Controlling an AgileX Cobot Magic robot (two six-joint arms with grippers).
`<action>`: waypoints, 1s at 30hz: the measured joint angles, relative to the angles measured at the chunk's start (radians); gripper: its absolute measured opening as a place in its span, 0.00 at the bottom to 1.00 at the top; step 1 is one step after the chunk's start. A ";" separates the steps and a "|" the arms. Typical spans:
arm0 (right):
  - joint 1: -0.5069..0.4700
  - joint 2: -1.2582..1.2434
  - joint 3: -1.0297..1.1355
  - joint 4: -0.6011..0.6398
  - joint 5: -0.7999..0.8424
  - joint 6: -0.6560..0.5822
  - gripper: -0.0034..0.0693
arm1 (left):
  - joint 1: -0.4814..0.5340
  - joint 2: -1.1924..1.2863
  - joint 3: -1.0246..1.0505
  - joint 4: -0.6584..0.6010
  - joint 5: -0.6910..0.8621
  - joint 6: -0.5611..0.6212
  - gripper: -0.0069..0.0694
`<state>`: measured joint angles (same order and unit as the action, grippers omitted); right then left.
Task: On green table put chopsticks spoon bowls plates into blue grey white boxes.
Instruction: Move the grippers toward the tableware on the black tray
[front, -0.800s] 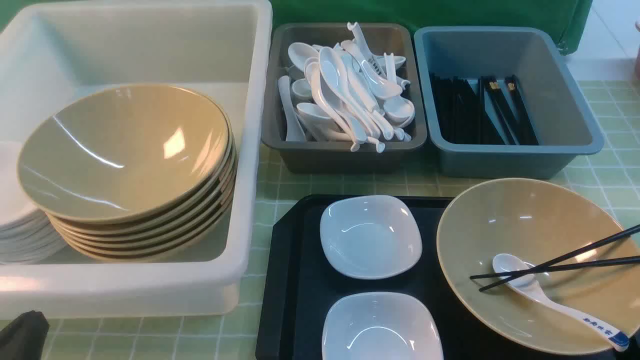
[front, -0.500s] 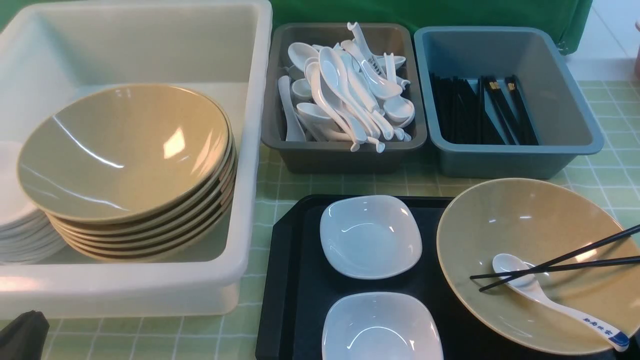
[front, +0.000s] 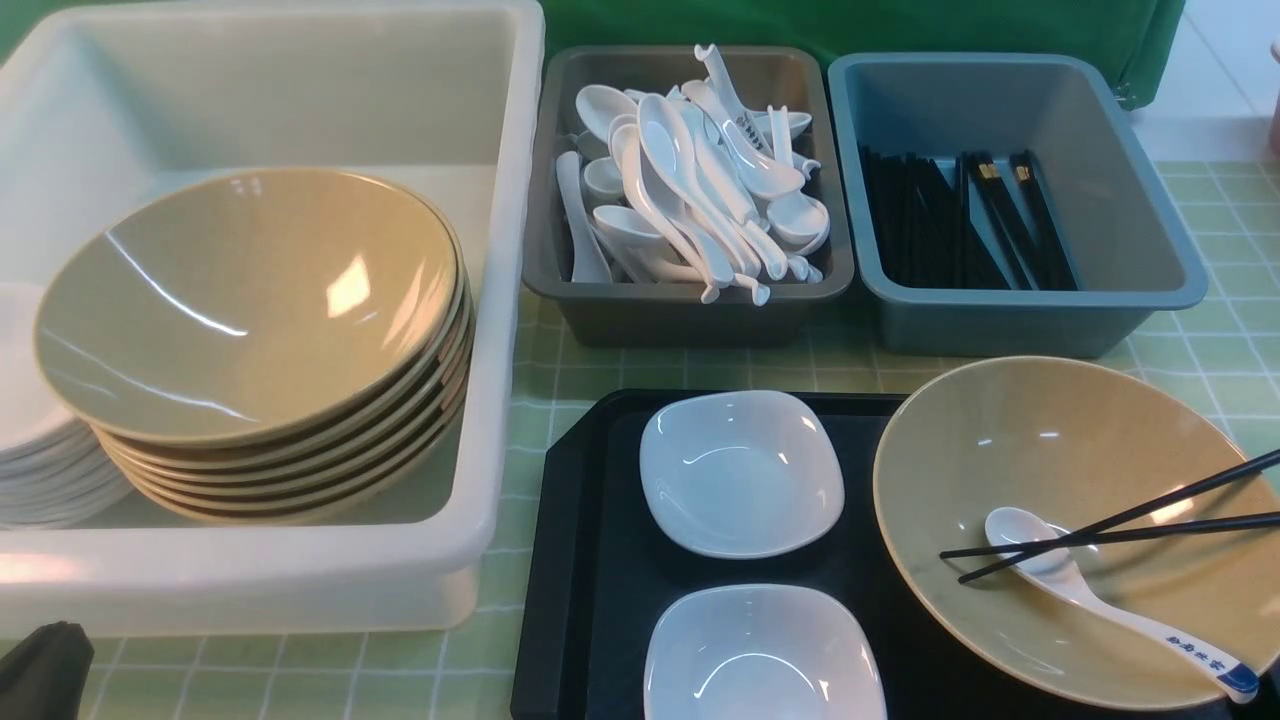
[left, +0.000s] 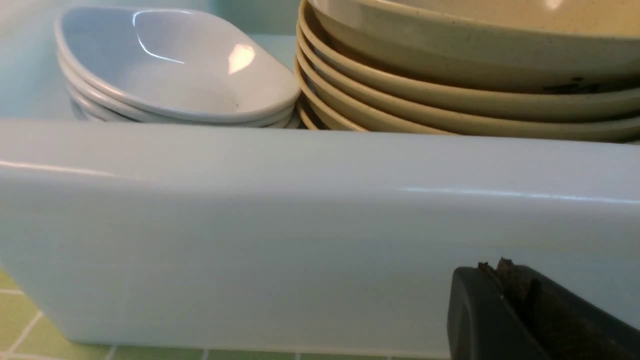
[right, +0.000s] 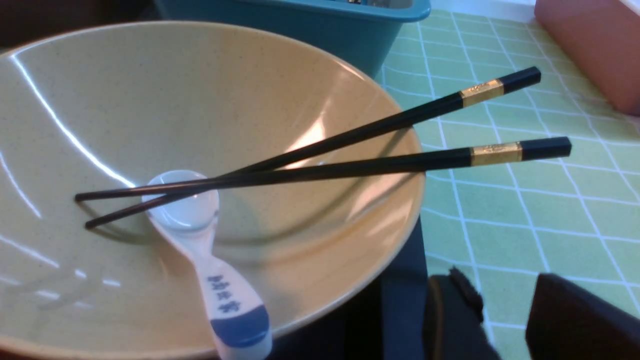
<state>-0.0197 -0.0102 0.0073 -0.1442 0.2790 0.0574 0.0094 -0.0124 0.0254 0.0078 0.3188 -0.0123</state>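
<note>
In the front view, the chopsticks (front: 1110, 530) lie across the tan bowl (front: 1000, 450) at the near right. Their long axis runs left to right. The thin tips point left, into the bowl, and cross over the scoop of the spoon (front: 1100, 600); the thick ends go out over the right rim. The spoon's handle points to the near right, with its blue tip on the bowl's rim.

The bowl stands partly on a black tray (front: 590, 560), beside two white plates (front: 741, 472). Behind them, the grey box (front: 690, 320) holds plain white spoons (front: 690, 190), and the blue box (front: 1000, 325) holds other black chopsticks (front: 960, 220). The white box (front: 510, 200) on the left holds a stack of tan bowls (front: 250, 300) and a stack of white plates (front: 30, 450). All of this stands on the green table (front: 300, 680), with a dark green cloth (front: 850, 25) behind.

In the left wrist view, the left gripper (left: 500, 285) is low before the white box wall, its jaws together and empty.

In the right wrist view, the right gripper (right: 500, 280) is beside the bowl, above the table. Its jaws are apart and hold nothing. The gold bands of the chopsticks are out past the rim. A pinkish thing (right: 585, 45) is at the far edge.
</note>
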 joint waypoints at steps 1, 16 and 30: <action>0.000 0.000 0.000 0.000 0.000 0.000 0.37 | 0.000 0.000 0.000 -0.008 -0.001 0.000 0.09; 0.000 0.000 0.020 0.001 -0.287 0.167 0.37 | 0.000 0.000 0.002 -0.197 -0.372 -0.004 0.09; 0.000 0.000 0.001 0.001 -0.645 0.500 0.37 | 0.000 0.000 0.002 -0.305 -0.664 -0.243 0.09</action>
<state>-0.0197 -0.0102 0.0083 -0.1433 -0.3664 0.5575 0.0094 -0.0124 0.0270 -0.2976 -0.3449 -0.2553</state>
